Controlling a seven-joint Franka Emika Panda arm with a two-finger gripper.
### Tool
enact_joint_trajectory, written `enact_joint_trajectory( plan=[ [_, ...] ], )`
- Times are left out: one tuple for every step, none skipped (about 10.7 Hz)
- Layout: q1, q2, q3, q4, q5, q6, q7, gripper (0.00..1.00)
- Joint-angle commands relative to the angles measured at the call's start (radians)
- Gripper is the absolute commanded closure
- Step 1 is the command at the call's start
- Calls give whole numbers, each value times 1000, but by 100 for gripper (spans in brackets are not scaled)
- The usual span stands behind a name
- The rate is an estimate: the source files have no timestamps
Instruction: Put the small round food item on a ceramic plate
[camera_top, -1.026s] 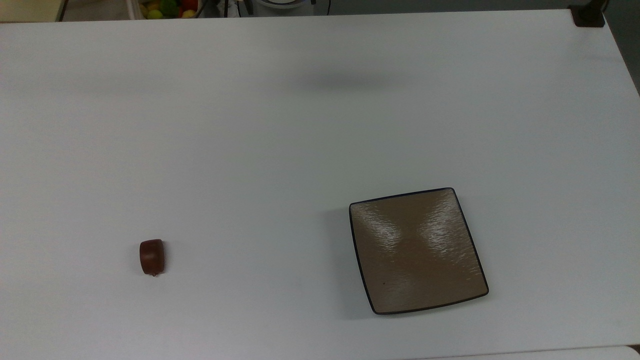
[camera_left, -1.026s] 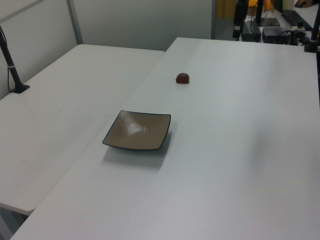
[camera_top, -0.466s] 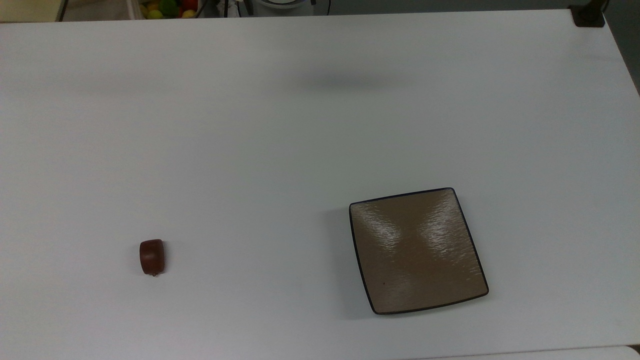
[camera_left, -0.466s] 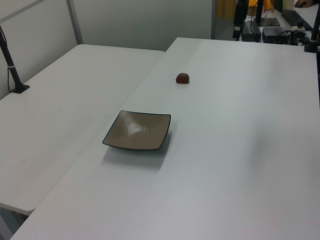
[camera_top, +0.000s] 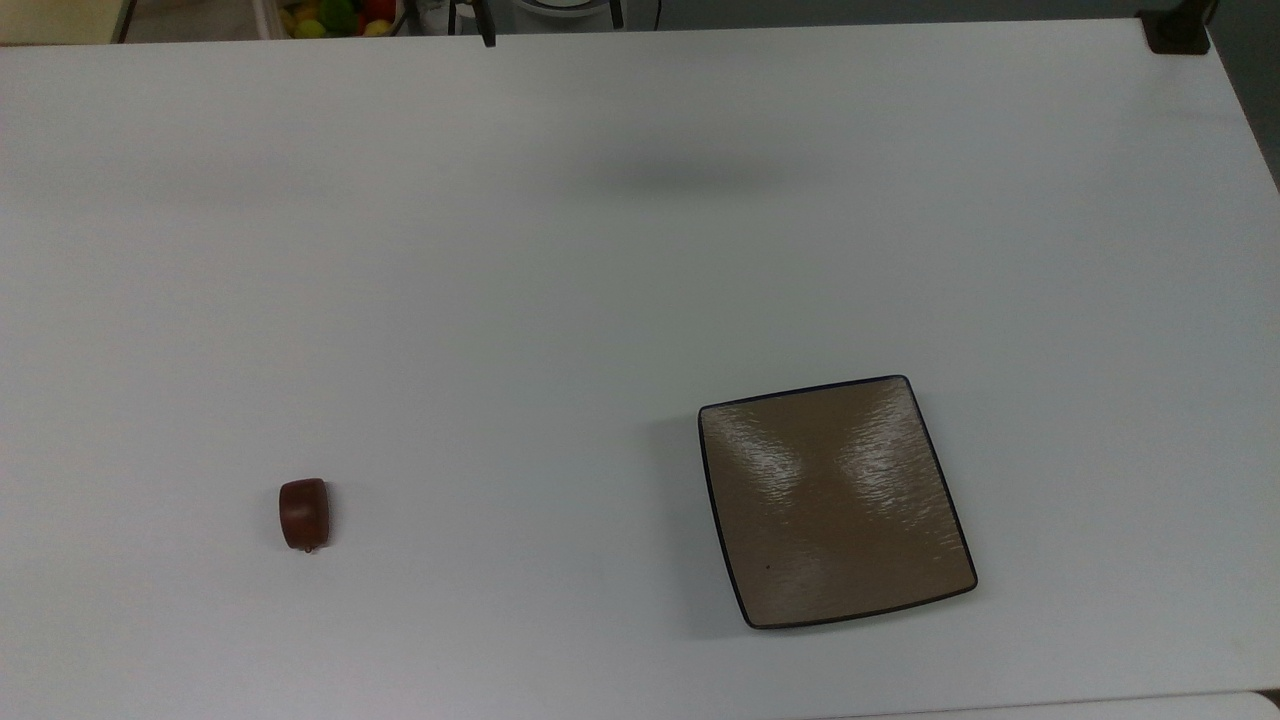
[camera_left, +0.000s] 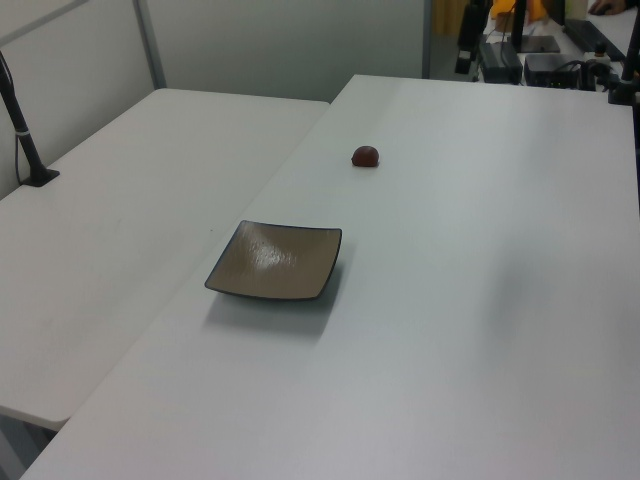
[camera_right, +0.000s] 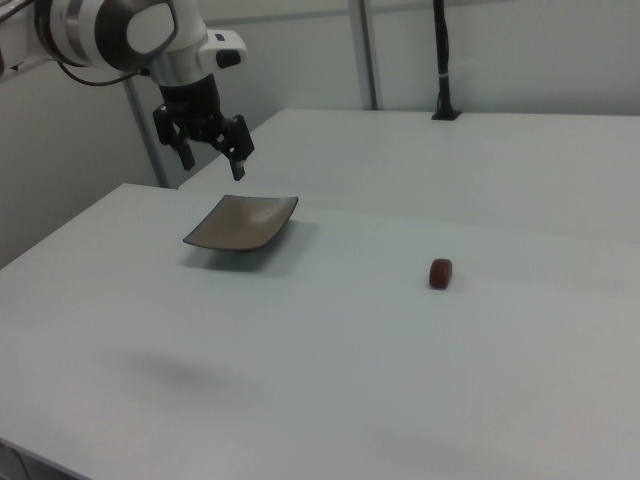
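Note:
The small round food item is a dark reddish-brown lump lying on the white table, at the top view's lower left. It also shows in the left view and the right view. The ceramic plate is square, glossy and tan with a dark rim, and it lies bare at the top view's lower right. My gripper hangs open and holds nothing, high above the table, far from the food item. One dark fingertip pokes in at the top view's upper edge.
A bowl of yellow, green and red fruits sits beyond the table's far edge. A black clamp stands on the top view's upper right corner. A second white table with a black pole adjoins the plate's side.
A dark fingertip has edged further into the top view's upper edge, and the arm's shadow on the table has shifted slightly. The food item and the plate have not moved.

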Motion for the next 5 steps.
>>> enact_joint_trajectory(
  plan=[
    [11,80,-26,92,-16,24,1,0],
    [4,118,-37,141,-15,26,1,0],
    [0,170,-48,207,-15,26,1,0],
    [-10,221,-54,262,-15,30,1,0],
    [-35,268,-54,313,-13,45,1,0]
  ],
)
